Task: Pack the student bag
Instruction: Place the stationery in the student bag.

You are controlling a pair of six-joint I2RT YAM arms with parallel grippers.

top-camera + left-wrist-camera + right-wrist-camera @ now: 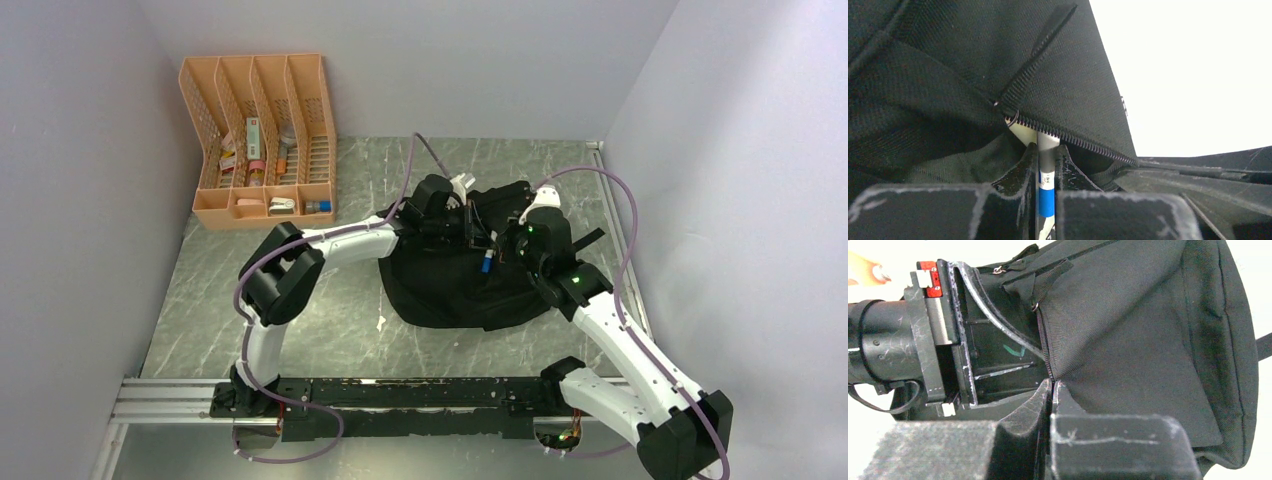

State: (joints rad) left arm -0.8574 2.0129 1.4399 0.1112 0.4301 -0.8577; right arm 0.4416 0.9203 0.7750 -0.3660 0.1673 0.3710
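Observation:
The black student bag (455,285) lies mid-table and fills both wrist views (948,75) (1148,340). My left gripper (480,240) is over the bag's opening, shut on a white marker with a blue band (1046,175). The marker's tip points into the gap under the zipper edge (1073,140), and its blue part shows from above (485,265). My right gripper (515,240) is shut on the bag's zipper edge (1045,350) and holds it up, right beside the left gripper (963,340).
An orange mesh desk organiser (262,140) with small items in its slots stands at the back left. Grey walls close in the table on the left, back and right. A small white scrap (381,322) lies on the marble top in front of the bag.

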